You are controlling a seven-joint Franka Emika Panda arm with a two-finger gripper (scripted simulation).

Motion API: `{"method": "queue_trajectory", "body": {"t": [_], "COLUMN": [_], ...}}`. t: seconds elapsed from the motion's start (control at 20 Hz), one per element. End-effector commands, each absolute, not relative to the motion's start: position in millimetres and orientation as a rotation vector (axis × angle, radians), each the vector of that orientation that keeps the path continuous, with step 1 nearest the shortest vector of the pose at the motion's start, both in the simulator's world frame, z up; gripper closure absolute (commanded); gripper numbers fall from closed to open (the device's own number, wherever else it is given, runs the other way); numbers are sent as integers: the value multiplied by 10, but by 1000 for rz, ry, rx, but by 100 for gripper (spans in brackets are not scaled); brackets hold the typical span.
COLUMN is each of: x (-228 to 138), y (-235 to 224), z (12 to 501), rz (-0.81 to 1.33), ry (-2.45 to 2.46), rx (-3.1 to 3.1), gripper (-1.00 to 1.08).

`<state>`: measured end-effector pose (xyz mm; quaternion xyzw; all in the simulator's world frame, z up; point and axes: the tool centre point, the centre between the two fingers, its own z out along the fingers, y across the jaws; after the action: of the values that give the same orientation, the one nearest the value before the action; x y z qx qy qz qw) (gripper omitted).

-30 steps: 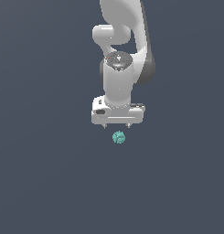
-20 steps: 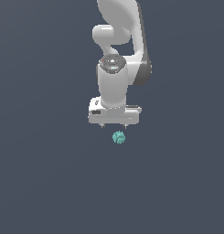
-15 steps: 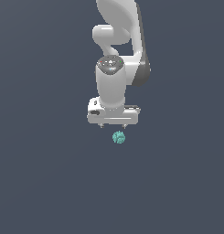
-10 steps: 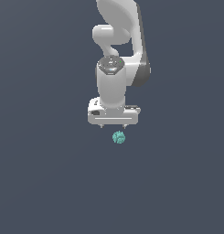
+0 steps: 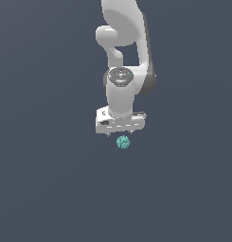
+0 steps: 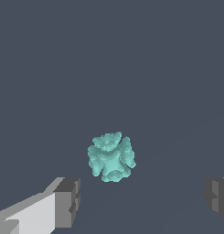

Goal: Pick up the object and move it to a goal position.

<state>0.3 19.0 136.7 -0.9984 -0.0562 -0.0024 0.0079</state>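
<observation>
Teal-green and bumpy, the object (image 5: 122, 142) resting on the plain dark grey bench (image 5: 46, 179), just under the white gripper (image 5: 120, 134) in the exterior view. In the wrist view, same object (image 6: 111, 156) sitting between the two grey fingertips (image 6: 67, 202), slightly ahead of the line joining them, touching neither. Jaws spread wide, far wider than the ball, gripping nothing. Arm pointing straight down, hand hovering just above the object.

Progress, judged from this: early. Approach and rough alignment done; descent not finished, since the fingertips appear to sit above or level with the top of the ball rather than astride its middle. Left to do: lower around the ball, close, lift, carry to the goal. No goal marker visible in either view, so the destination cannot be placed. Bumpy surface likely to give uneven contact, so a centred squeeze advisable.

Writing: none legible. No brand, label or lettering on the arm, hand, ball or bench; only small dark details on the hand's housing, too small to read.
</observation>
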Motion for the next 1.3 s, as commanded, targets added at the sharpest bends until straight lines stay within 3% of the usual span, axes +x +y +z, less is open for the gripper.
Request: {"method": "queue_trajectory", "body": {"t": [0.0, 0.5, 1.25], "x": [-26, -109, -128], "y": [243, 383, 392], "z": [1240, 932, 524], "rz": [-5, 0, 0], "ry": [-276, -531, -544], "rx": [-3119, -3096, -3094], "gripper": [-92, -92, -92]}}
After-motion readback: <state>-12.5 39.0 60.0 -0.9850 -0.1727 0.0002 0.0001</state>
